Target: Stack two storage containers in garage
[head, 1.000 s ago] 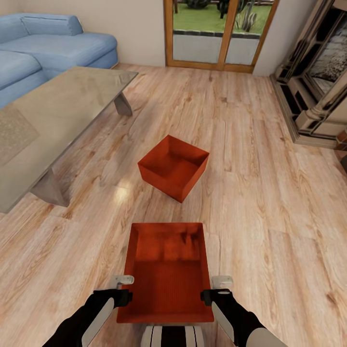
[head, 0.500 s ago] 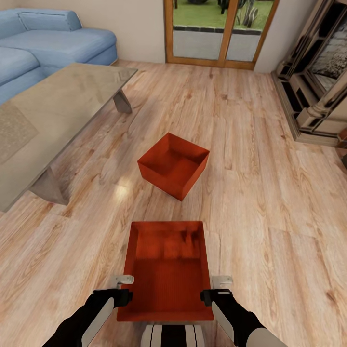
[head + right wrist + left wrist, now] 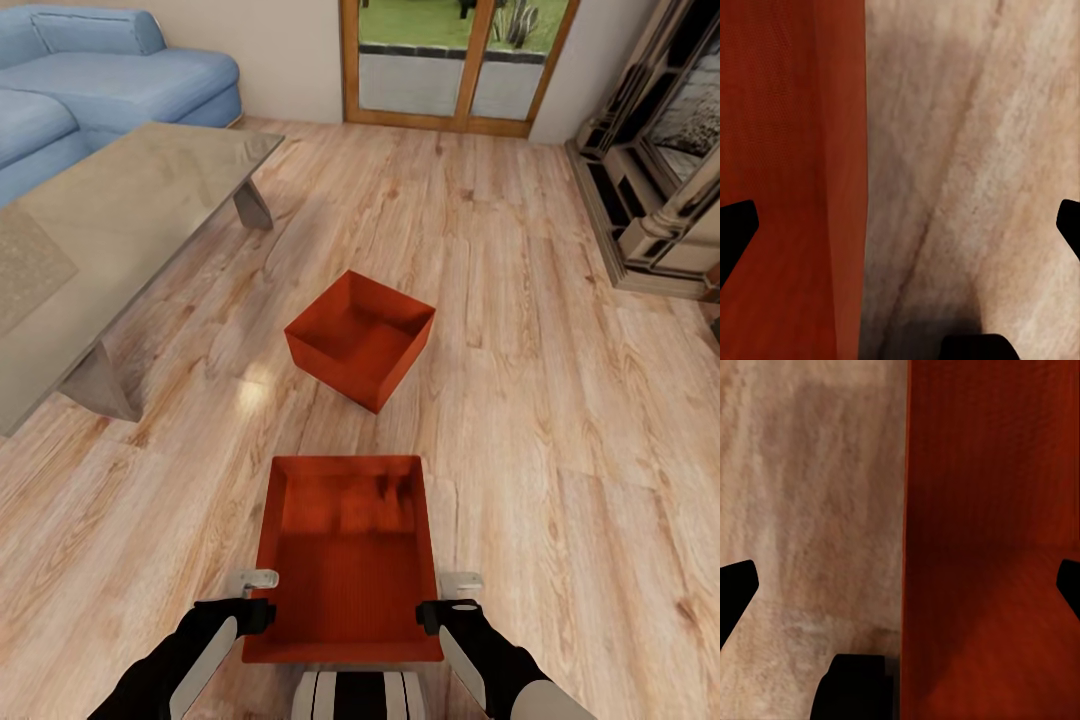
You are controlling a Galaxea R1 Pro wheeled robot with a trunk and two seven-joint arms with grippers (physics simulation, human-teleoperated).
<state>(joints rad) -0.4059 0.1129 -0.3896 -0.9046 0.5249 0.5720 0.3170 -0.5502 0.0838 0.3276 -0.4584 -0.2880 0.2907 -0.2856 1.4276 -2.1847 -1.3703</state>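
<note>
Two orange-red storage containers show, both plain and without lettering. The near container (image 3: 345, 560) sits between the two grippers above the wood plank floor (image 3: 560, 420). The left gripper (image 3: 252, 592) and right gripper (image 3: 462, 592) each straddle a side wall with fingers spread. The far container (image 3: 360, 340) rests on the planks just beyond the near one, with one glass coffee table (image 3: 120, 220) to its left.

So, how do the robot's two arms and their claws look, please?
Both arms are black with white shell panels. The left claw and right claw each have a black wrist block and pale grey-white fingers. In the wrist views the fingertips appear as plain black wedges. No cables or markings visible.
</note>
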